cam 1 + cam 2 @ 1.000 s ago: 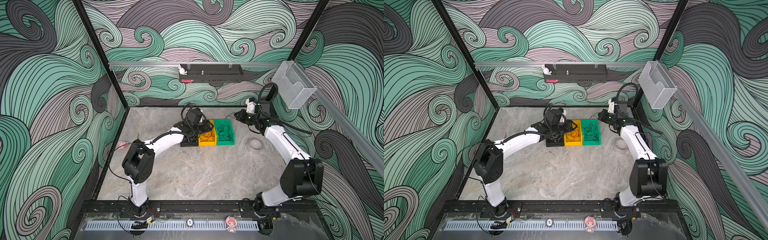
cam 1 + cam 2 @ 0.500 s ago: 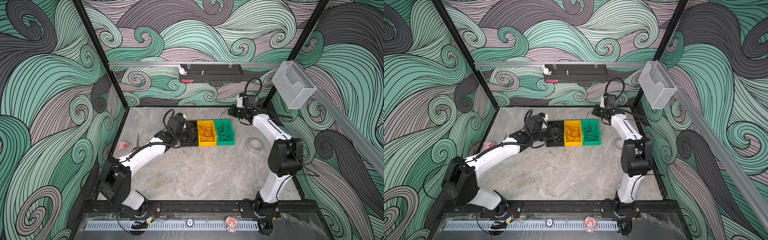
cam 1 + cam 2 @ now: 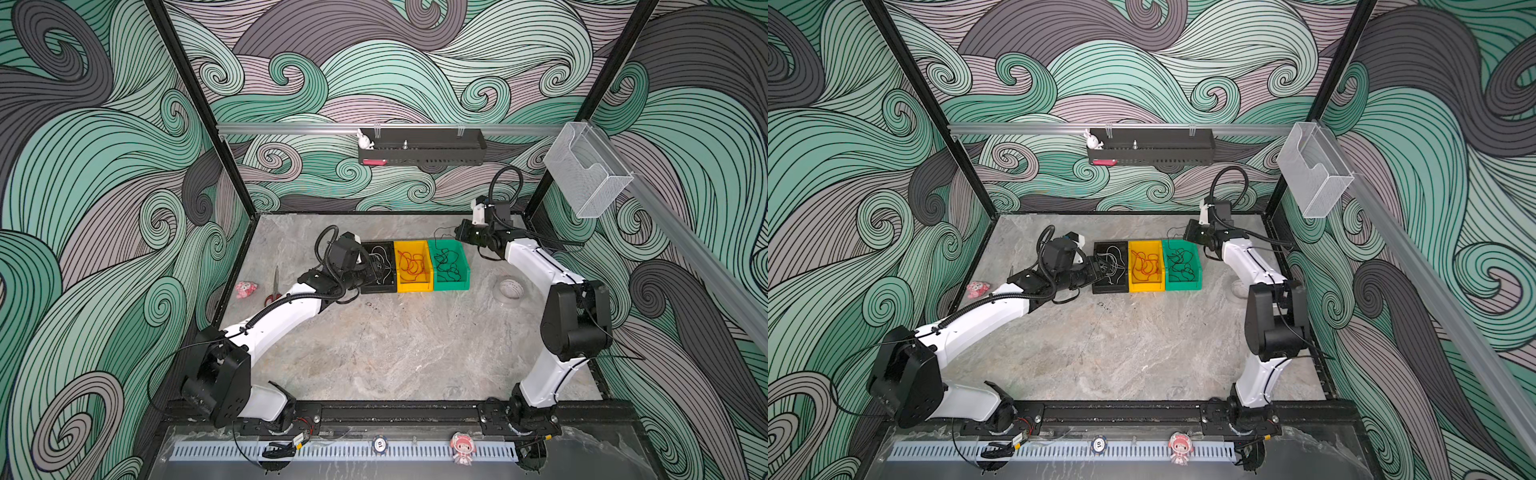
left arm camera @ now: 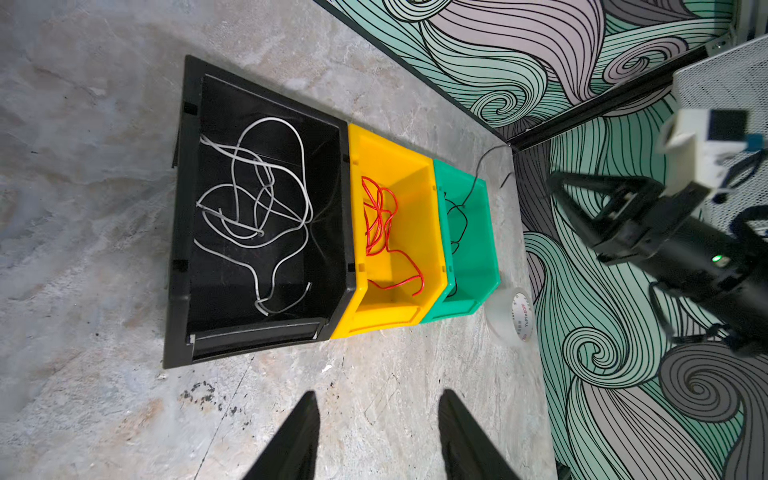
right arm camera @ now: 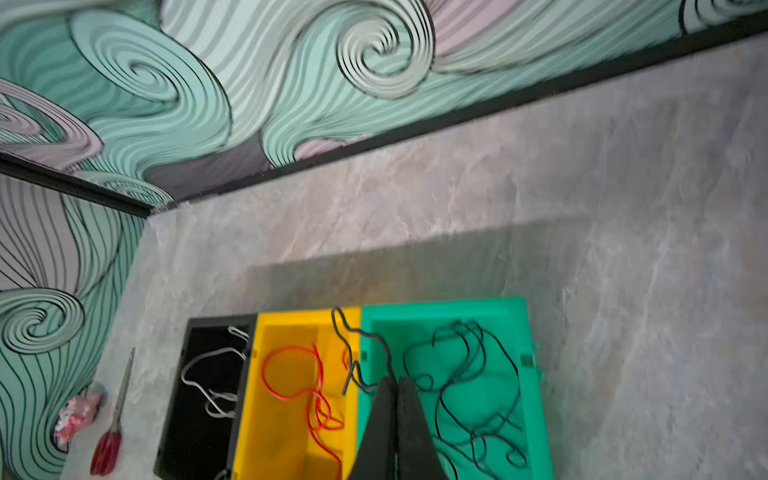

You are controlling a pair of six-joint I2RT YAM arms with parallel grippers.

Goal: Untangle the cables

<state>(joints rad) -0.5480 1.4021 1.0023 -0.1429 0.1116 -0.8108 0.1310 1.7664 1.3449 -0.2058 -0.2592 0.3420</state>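
Glossy plastic bins (image 4: 419,199), matt marbled tabletop (image 4: 104,208), smooth-sheathed cables (image 4: 376,220).

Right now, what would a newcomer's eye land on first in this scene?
At the back of the table stand a black bin with white cables, a yellow bin with red cables and a green bin with black cables, in a row. The right gripper is shut on a black cable by the green bin; the left gripper hangs open near the black bin.

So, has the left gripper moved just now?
Yes: the left gripper shifted left in a top view, from the yellow bin toward the black bin's left edge.
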